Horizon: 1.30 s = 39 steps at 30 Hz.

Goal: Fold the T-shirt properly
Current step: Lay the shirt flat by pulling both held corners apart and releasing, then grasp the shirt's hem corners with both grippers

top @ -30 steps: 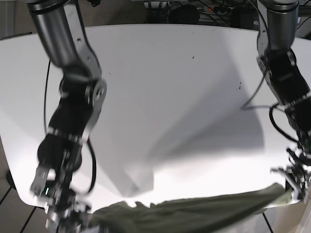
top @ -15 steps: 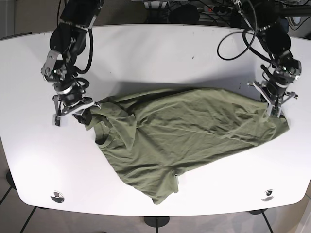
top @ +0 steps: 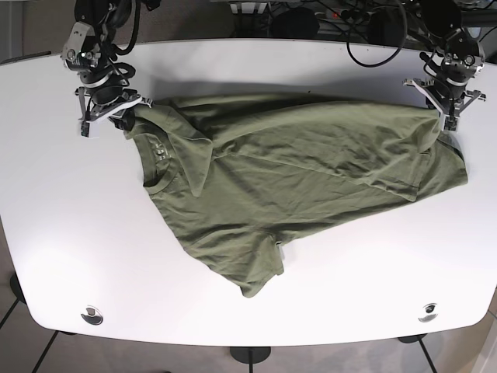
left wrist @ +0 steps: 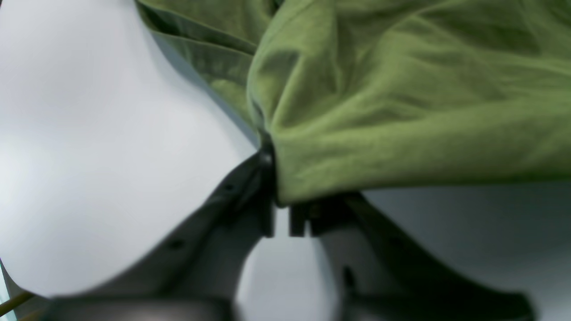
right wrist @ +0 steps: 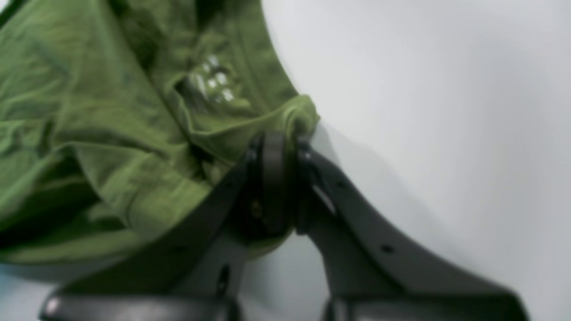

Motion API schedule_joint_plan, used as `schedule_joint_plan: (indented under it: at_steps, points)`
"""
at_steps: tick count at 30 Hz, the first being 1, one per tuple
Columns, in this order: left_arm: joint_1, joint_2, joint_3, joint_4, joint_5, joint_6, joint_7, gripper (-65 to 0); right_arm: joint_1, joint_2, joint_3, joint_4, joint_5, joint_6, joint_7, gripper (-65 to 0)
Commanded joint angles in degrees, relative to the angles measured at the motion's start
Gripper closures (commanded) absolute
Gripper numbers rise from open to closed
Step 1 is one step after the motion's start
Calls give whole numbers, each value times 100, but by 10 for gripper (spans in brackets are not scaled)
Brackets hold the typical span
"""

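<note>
An olive green T-shirt (top: 287,179) lies spread and wrinkled across the white table (top: 256,70), collar (top: 155,167) at the left. My left gripper (top: 449,111) is shut on the shirt's far right edge; the left wrist view shows the cloth (left wrist: 401,102) pinched between the fingers (left wrist: 263,187). My right gripper (top: 124,113) is shut on the shirt's far left corner near the collar; the right wrist view shows the green fold (right wrist: 250,129) clamped in the black fingers (right wrist: 272,178). Both held corners are near the table's far edge.
Two round fittings sit in the table's near corners, one at the left (top: 92,315) and one at the right (top: 426,311). Cables and a power strip (top: 342,14) lie behind the far edge. The table's near edge curves at the bottom.
Both grippers have carried the shirt from the near edge toward the far edge, each keeping its grip. The shirt has been drawn onto the table and lies wider and flatter.
</note>
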Motion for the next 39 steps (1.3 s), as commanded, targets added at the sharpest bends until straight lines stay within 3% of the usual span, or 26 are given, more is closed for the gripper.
schedule_joint_plan:
  at_steps: [1, 3, 5, 7, 11, 12, 16, 23, 27, 28, 30, 34, 39]
  points:
    - [102, -78, -14, 135, -61, 14, -73, -251, -105, 35, -11, 352, 87, 10, 134, -184]
    - [155, -78, -23, 135, -69, 14, -73, -375, -210, 26, -11, 590, 87, 10, 151, -357]
    - [172, -78, -50, 232, -78, 14, -73, -396, -193, 35, -11, 722, 87, 10, 151, -493]
    - [181, -78, -208, 548, -245, 14, -73, -396, -43, 114, -19, 748, 87, 10, 151, -561]
    - [331, -130, -779, 1014, -1520, 14, -64, -397, 686, 351, -99, 528, 69, 10, 116, -571]
    - [322, -253, -964, 1032, -1863, 14, 41, -397, 1020, 518, -327, 256, 61, 10, 116, -571]
    - [331, -710, -1157, 1005, -2478, 14, 639, -397, 1979, 1011, -1127, -1001, 61, 1, 116, -569]
    - [-47, -825, -1570, 513, -2276, 14, 630, -397, 3297, 1090, -1655, -3085, 61, 10, 160, -569]
    - [-1058, -834, -1570, -269, -790, 14, 630, -400, 3526, 1019, -2129, -3586, 61, 19, 169, -568]
    - [-1269, -851, -1570, -463, -535, 14, 630, -401, 3526, 958, -2147, -3621, 61, 19, 169, -556]
    - [-1788, -1001, -1570, -1034, -78, 14, 630, -401, 3508, 844, -2077, -3648, 52, 19, 310, -422]
    - [-2518, -1299, -1535, -2458, 19, 14, 630, -403, 3535, 852, -2050, -4096, 61, -16, 529, -32]
    - [-2931, -1475, -1298, -3549, -17, 14, 630, -403, 3535, 861, -2050, -4096, 61, -16, 529, -21]
